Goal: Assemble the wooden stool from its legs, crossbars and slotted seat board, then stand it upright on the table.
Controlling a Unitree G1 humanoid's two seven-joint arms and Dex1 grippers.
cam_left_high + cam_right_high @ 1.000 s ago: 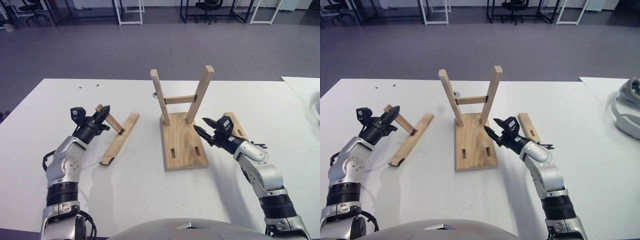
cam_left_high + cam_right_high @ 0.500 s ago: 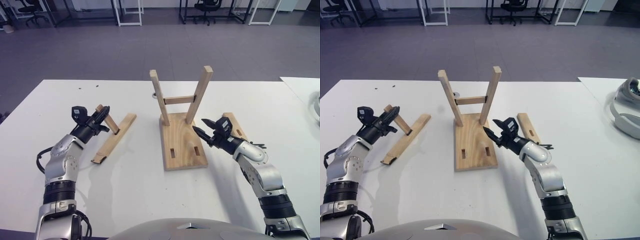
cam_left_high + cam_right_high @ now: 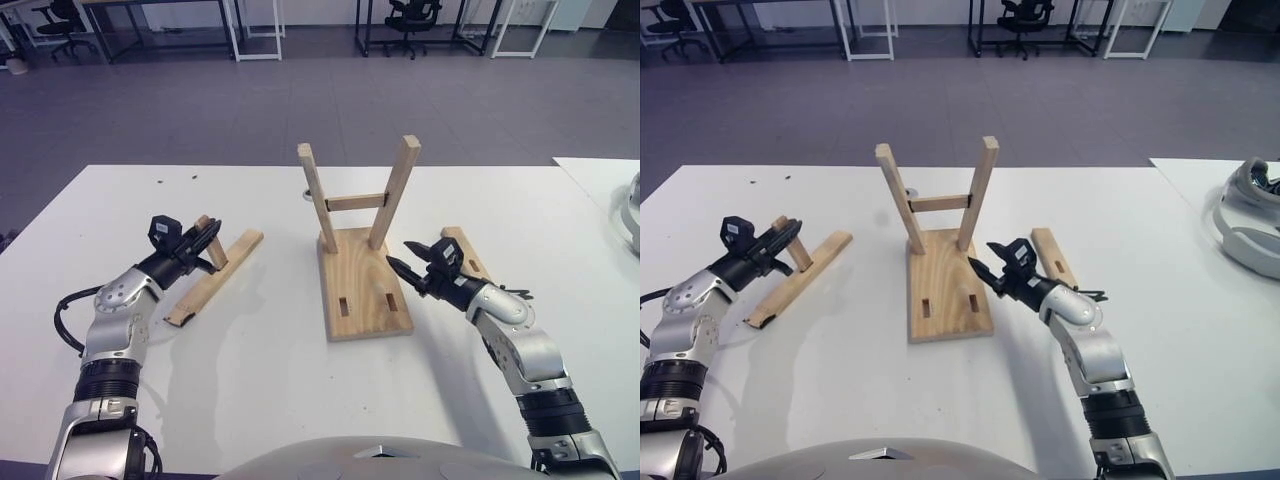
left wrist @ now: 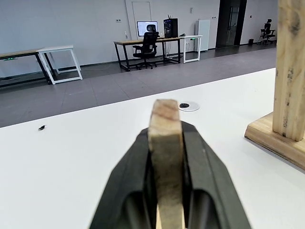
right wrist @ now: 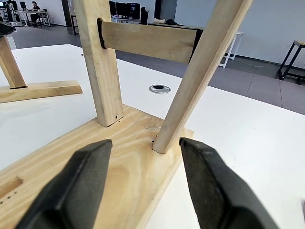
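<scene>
Lying flat on the smooth white table [image 3: 270, 380], at the middle of the frame, the seat board [image 3: 362, 285] is a pale rectangular plank with visible grain; two small rectangular slots [image 3: 345, 305] are cut near its closest end. Just right of the board, the right gripper [image 3: 400, 254] hovers with its two black, pointed fingers spread apart and nothing between them, the tips aimed at the board's right edge. Behind that gripper, right of centre, a loose leg [image 3: 462, 250] lies flat on the tabletop, a squared stick of the same light wood.

At the left of the frame, the left gripper [image 3: 207, 240] is clamped on a short bar [image 4: 166, 143], whose rough sawn end shows between the black fingers. That bar rises at a tilt from a long leg [image 3: 215, 278] lying slantwise on the table.

At the board's far end, two square-cut legs [image 3: 318, 200] stand up, splaying outward, joined by a flat crossbar [image 3: 356, 201]. A grey padded headset [image 3: 1248, 215] rests at the far right edge. Beyond the table, white-framed desks [image 3: 255, 20] and black chairs [image 3: 412, 12] stand on grey floor.
</scene>
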